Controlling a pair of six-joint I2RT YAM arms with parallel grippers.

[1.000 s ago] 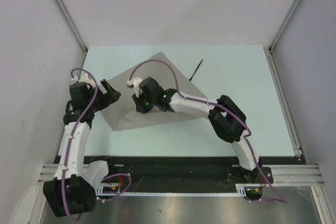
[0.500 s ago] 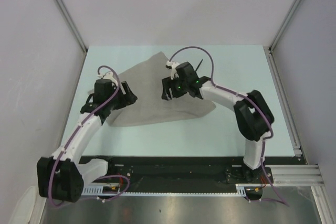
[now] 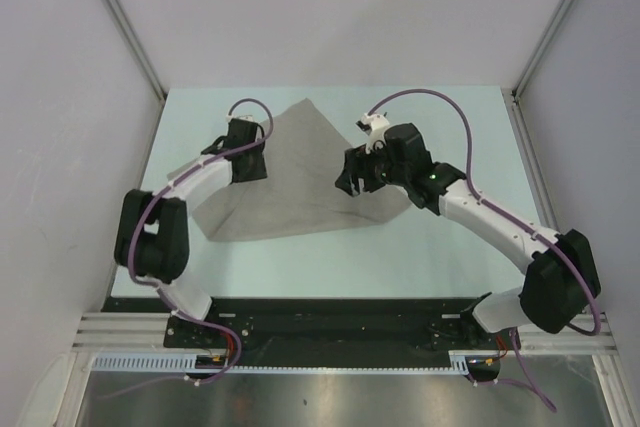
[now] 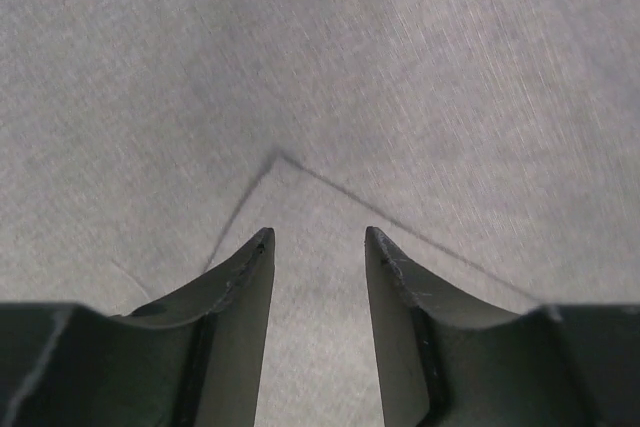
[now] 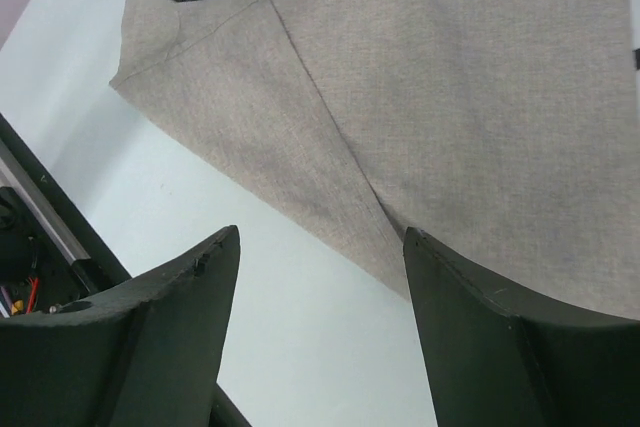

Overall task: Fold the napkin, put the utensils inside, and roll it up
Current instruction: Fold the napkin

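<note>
surface: pale green table (image 3: 470, 117) | lying on it: grey-beige napkin (image 3: 300, 187), flat, one flap folded

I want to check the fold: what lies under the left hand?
Only the napkin: the corner of a folded layer lies just ahead of the open left hand. The table beneath the cloth is covered there.

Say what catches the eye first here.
A large grey-beige napkin lies partly folded across the middle of the pale table, with the corner of a folded layer showing in the left wrist view. Both arms reach over it: the left gripper hangs open just above that corner, and the right gripper is open over the napkin's near edge.
</note>
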